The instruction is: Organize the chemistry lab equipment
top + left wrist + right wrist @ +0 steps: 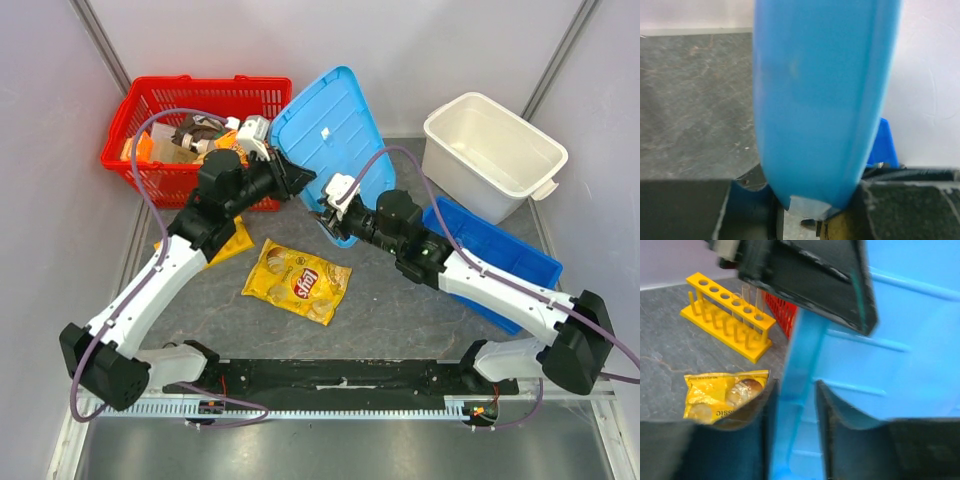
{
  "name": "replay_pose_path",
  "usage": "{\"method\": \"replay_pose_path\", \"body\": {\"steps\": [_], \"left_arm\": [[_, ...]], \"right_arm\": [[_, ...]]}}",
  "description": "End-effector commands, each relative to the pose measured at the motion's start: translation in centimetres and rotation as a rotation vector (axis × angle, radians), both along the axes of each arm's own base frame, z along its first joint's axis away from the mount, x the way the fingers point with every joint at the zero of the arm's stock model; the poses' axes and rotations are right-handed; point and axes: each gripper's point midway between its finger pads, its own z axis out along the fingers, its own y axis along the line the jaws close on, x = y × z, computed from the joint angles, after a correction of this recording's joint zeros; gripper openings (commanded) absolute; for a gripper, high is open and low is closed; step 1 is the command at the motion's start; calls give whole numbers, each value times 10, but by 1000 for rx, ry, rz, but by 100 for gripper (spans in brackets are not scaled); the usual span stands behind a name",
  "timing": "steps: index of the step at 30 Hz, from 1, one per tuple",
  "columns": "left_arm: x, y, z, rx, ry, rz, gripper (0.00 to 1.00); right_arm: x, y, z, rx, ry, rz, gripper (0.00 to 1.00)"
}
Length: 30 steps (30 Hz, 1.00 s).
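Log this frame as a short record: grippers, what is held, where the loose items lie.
left gripper: shut on blue lid
right gripper: opening around the same lid's lower edge
lid state: tilted, held by the left arm
test tube rack: on the table by the red basket
chip bag: flat, mid-table
blue bin: under the right arm, next to the white tub
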Motion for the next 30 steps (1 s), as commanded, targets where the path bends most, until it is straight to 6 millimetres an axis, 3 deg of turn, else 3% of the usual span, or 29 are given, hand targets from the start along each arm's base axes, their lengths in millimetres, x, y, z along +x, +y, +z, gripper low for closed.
{"method": "replay_pose_path", "body": {"steps": [1, 6, 13, 17, 22, 25, 30], "left_arm": [[-19, 20, 34, 37, -162, 2, 2], [-37, 33, 35, 103, -211, -18, 2], [-69, 40, 23, 171, -202, -111, 2], [-89, 36, 20, 156, -196, -190, 2], [-97, 37, 18, 164, -213, -213, 2], [-101, 35, 19, 157, -228, -234, 2], [-107, 28, 21, 125, -258, -288, 2]], "right_arm": [[-3, -16, 46, 48, 49, -44, 53], [-8, -47, 90, 148, 101, -11, 82], [7, -99, 116, 168, 167, 33, 91], [16, -119, 104, 164, 223, 80, 95], [26, -131, 89, 161, 278, 132, 98], [11, -122, 84, 152, 290, 266, 98], [3, -114, 69, 144, 342, 377, 95]]}}
